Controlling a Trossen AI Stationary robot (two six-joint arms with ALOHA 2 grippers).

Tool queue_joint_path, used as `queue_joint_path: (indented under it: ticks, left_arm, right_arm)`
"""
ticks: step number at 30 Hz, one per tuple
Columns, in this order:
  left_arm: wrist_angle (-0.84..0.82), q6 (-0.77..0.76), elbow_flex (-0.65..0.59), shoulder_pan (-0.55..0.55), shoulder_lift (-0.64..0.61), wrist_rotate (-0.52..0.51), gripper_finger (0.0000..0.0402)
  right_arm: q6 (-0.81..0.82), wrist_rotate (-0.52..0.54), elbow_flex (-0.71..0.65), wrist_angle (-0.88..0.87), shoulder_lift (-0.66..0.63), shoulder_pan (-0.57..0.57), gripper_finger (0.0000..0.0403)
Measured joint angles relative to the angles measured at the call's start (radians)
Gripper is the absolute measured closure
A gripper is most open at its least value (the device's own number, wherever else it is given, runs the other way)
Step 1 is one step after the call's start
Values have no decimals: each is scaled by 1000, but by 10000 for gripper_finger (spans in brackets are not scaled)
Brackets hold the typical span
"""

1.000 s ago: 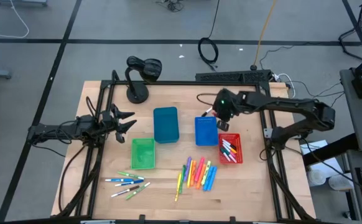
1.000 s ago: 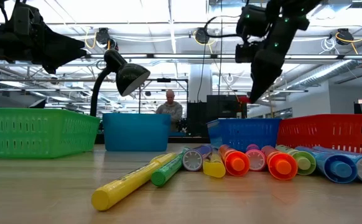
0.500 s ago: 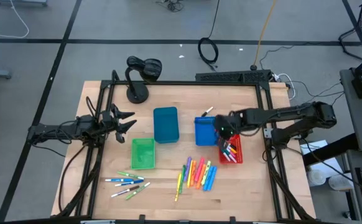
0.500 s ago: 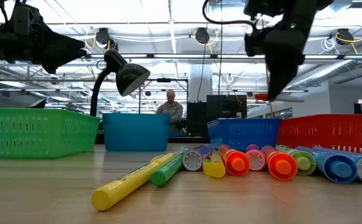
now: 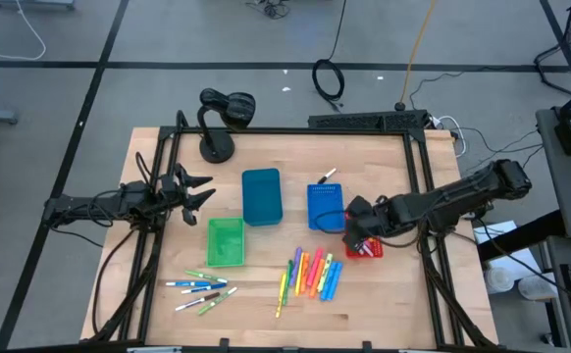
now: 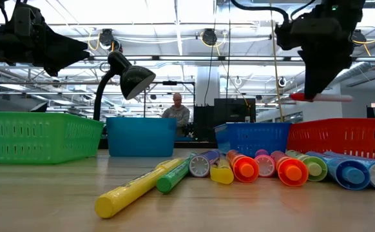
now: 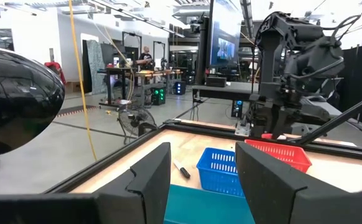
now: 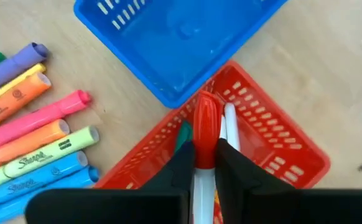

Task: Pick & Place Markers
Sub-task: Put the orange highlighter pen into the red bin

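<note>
Swung from beside the blue bin [image 5: 325, 206] to above the red bin [image 5: 366, 247] since a second ago: right gripper [image 8: 204, 167], pinching a red-capped marker [image 8: 204, 140] held level in the low view. Below, more markers in that red bin; neon markers [image 5: 310, 275] in a row nearby on the table [image 5: 266, 284]; thin pens [image 5: 199, 289] farther left. Left gripper [image 5: 195, 191] parked beside the teal bin [image 5: 261, 196], fingers spread, holding nothing.

Bright overhead lighting, soft shadows, near markers [image 6: 136, 190] blurred.
</note>
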Motion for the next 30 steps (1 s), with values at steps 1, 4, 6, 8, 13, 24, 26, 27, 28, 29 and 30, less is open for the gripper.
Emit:
queue_joint_path:
  ticks: [1, 4, 6, 8, 13, 24, 26, 27, 28, 29, 30]
  left_arm:
    - [0, 0, 0, 0, 0, 0, 217]
    - [0, 0, 0, 0, 0, 0, 217]
    - [0, 0, 0, 0, 0, 0, 217]
    - [0, 0, 0, 0, 0, 0, 217]
    - [0, 0, 0, 0, 0, 0, 217]
    - [0, 0, 0, 0, 0, 0, 217]
    - [0, 0, 0, 0, 0, 0, 218]
    - [0, 0, 0, 0, 0, 0, 217]
    - [0, 0, 0, 0, 0, 0, 217]
    - [0, 0, 0, 0, 0, 0, 217]
    - [0, 0, 0, 0, 0, 0, 217]
  right_arm:
    - [21, -1, 0, -2, 0, 7, 370]
    - [49, -3, 0, -19, 0, 21, 369]
    - [64, -4, 0, -50, 0, 21, 373]
    - [74, -3, 0, -96, 0, 21, 376]
    - [93, -1, -45, -84, 0, 21, 370]
    - [110, -57, -166, 104, 0, 21, 368]
    - [110, -56, -183, 121, 0, 21, 365]
    - [110, -57, -192, 132, 0, 21, 365]
    - [110, -56, -200, 142, 0, 21, 365]
    - [110, -57, -207, 151, 0, 21, 365]
    - [110, -57, -213, 158, 0, 21, 366]
